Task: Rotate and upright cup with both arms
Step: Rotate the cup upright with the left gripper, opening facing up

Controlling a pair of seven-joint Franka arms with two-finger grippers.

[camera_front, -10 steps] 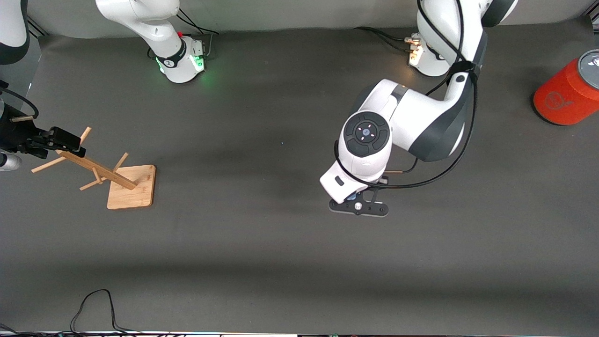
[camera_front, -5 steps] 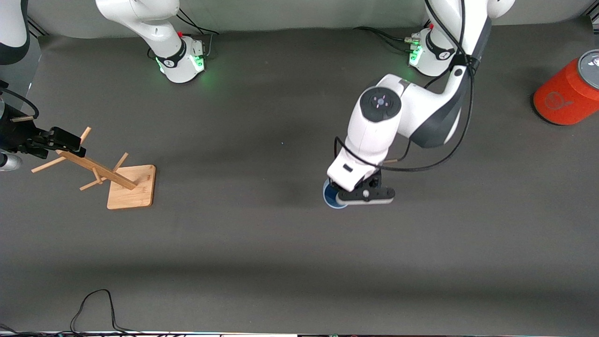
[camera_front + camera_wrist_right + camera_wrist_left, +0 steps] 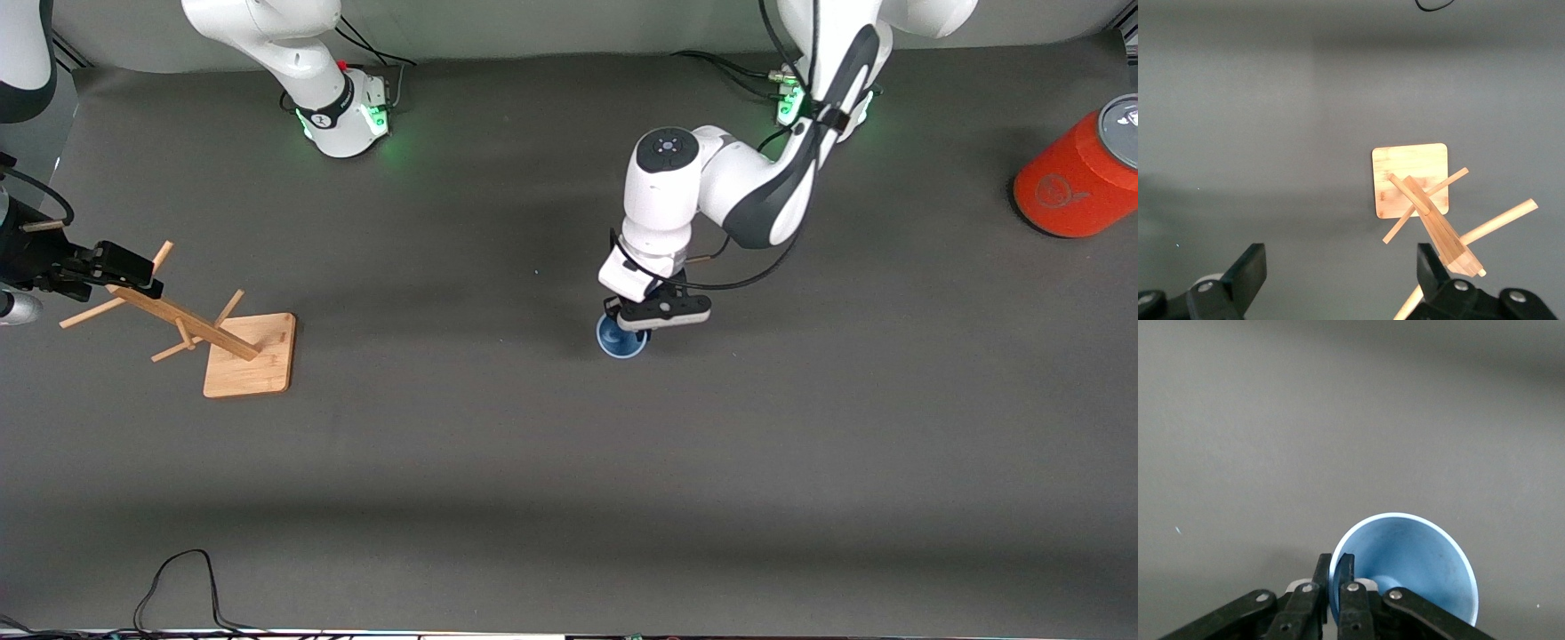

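The left gripper (image 3: 642, 327) pinches the cup (image 3: 621, 338) by its rim only, so it could slip; the right gripper (image 3: 133, 276) waits open above the rack (image 3: 222, 342).

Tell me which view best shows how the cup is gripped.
The left wrist view: the left claw is shut on the rim of the small pale-blue plastic cup, one finger inside. The front view shows only the cup's mouth under that claw. The right wrist view misses it.

Robot lab: two white arms (image 3: 711, 191) bolted on grey-matted bench (image 3: 533, 462), loose cables (image 3: 178, 587).
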